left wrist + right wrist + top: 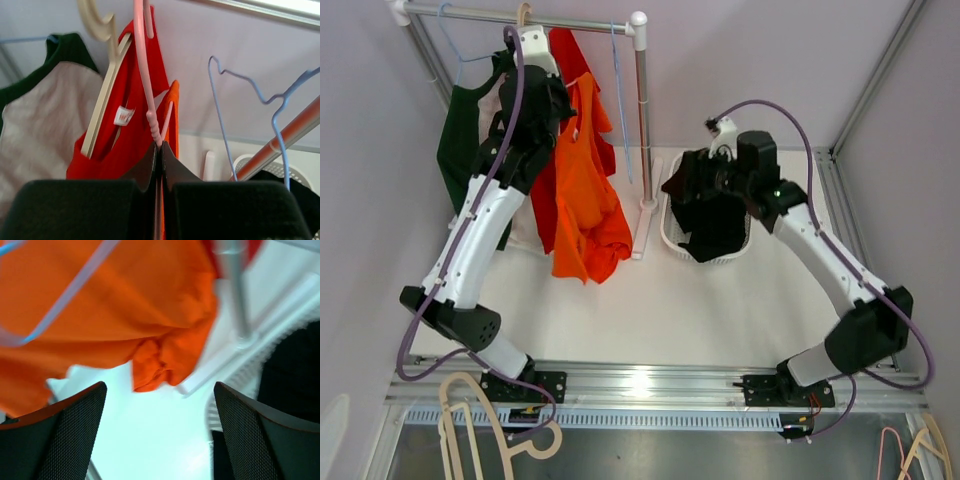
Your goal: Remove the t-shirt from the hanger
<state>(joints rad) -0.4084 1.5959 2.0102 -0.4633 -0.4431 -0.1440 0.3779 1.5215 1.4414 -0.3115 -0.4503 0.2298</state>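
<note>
**Q:** Where is the orange t-shirt (pixel 588 190), and which arm do you use?

**A:** It hangs on the pink hanger (pixel 142 75) from the far-left rail (pixel 520 17), long axis drooping toward the bench (pixel 650 300). Your left pincer (pixel 159 150) is clamped on the hanger's neck, with the shirt directly below. Your right pincer (pixel 159 390), fingers apart, sits right of the hem.

A silver metal clothes rail (pixel 520 17) with white corner joints stands at the back of the white table (pixel 650 310). An orange cotton t-shirt (pixel 588 190) hangs from it beside a red garment (pixel 570 55), with a dark green garment (pixel 460 130) further left. The left gripper (pixel 533 50) reaches up among them just under the rail, its jaws hidden. The right gripper (pixel 698 190) is at a white plastic basket (pixel 667 228) holding black cloth (pixel 715 235). A thin blue wire hanger (pixel 621 100) hangs near the rail's right post.
</note>
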